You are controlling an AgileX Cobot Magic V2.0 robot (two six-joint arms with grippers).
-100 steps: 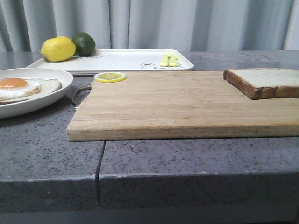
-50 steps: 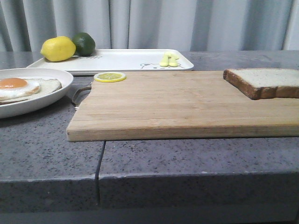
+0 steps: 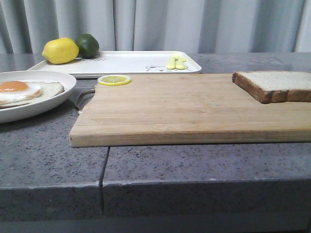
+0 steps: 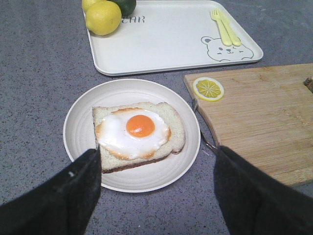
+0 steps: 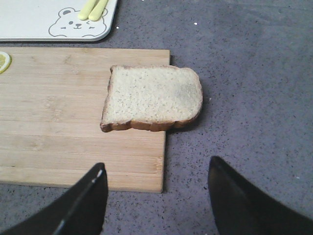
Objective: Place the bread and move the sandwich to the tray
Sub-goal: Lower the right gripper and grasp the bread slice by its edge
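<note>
While the bread (image 5: 152,99) overhangs the right end of the cutting board (image 3: 184,109), easy to grab, the right gripper (image 5: 155,196) hovers spread above it. The left gripper (image 4: 157,183), jaws also apart, waits over the egg-topped slice (image 4: 139,134) on the plate (image 4: 80,122).

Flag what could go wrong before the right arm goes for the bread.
1. The bread overhangs the cutting board's edge, so a push from the right gripper could tip it onto the counter.
2. The egg lies loose on the plated slice; setting the bread down off-centre may shift it or burst the yolk.
</note>
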